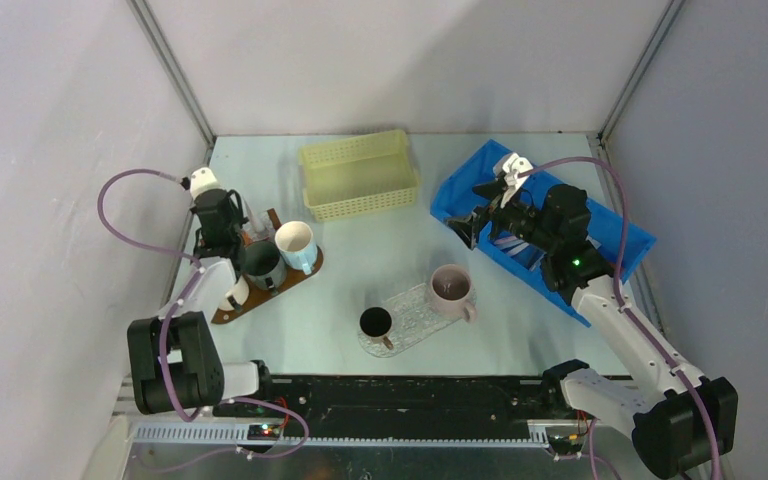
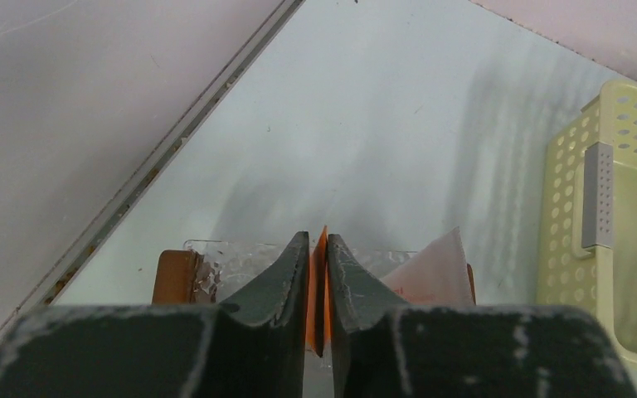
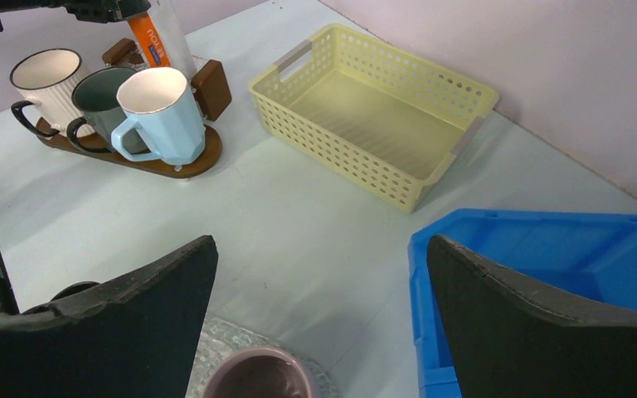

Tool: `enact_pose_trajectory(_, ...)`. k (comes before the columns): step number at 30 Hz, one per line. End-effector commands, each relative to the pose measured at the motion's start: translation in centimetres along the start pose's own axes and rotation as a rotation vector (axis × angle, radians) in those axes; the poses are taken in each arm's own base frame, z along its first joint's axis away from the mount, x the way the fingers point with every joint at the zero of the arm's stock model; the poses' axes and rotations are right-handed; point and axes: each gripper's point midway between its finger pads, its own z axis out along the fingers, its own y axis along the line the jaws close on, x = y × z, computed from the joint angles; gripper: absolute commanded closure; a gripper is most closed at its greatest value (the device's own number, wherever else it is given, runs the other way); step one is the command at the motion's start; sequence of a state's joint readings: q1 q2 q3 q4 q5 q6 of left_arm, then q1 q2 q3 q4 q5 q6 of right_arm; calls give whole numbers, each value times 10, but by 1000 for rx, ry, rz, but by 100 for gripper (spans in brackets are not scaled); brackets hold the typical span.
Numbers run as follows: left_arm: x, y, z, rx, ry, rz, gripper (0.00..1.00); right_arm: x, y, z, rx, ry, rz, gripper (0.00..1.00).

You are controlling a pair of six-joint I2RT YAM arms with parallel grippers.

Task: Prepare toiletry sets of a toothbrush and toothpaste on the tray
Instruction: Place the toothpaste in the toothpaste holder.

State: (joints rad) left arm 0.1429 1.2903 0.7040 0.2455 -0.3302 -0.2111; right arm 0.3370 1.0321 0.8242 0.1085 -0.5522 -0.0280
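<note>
My left gripper (image 2: 318, 240) hangs over the back end of the wooden tray (image 2: 174, 278), shut on a flat orange toothpaste tube (image 2: 317, 257) that stands upright between the fingers. The tube's lower end reaches into a clear glass holder (image 2: 232, 261) on the tray, beside a white tube (image 2: 431, 269). The right wrist view shows the same orange tube (image 3: 148, 37) behind the mugs. My right gripper (image 3: 319, 240) is open and empty, above the near-left edge of the blue bin (image 1: 620, 240). No toothbrush shows clearly.
On the wooden tray (image 1: 260, 295) stand a white mug (image 3: 46, 79), a dark mug (image 3: 104, 91) and a light blue mug (image 3: 162, 112). A yellow basket (image 1: 360, 175) sits at the back. A glass plate (image 1: 410, 320) carries a black mug (image 1: 375, 322) and a pink mug (image 1: 450, 290).
</note>
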Motion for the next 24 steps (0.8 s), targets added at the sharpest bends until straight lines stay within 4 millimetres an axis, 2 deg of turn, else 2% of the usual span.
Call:
enact_pose_trajectory(1, -13, -4, -1, 13, -51, -33, 77, -27, -5, 1, 18, -65, -22, 1)
enact_pose_trajectory(5, -14, -2, -7, 9, -48, -30, 65, -28, -6, 1, 22, -68, -18, 1)
enact_pose_trajectory(13, -39, 3, -35, 11, -88, -52, 45, -34, -13, -7, 88, -77, -20, 1)
enact_pose_trajectory(16, -50, 3, -49, 24, -94, -58, 33, -36, -24, -15, 167, -78, -18, 1)
enact_pose_trajectory(19, -69, -1, -69, 57, -132, -64, 24, -36, -39, -27, 282, -72, 24, 1)
enact_pose_trajectory(24, -85, -5, -105, 101, -177, -31, 4, -21, -62, -54, 480, -15, 87, 1)
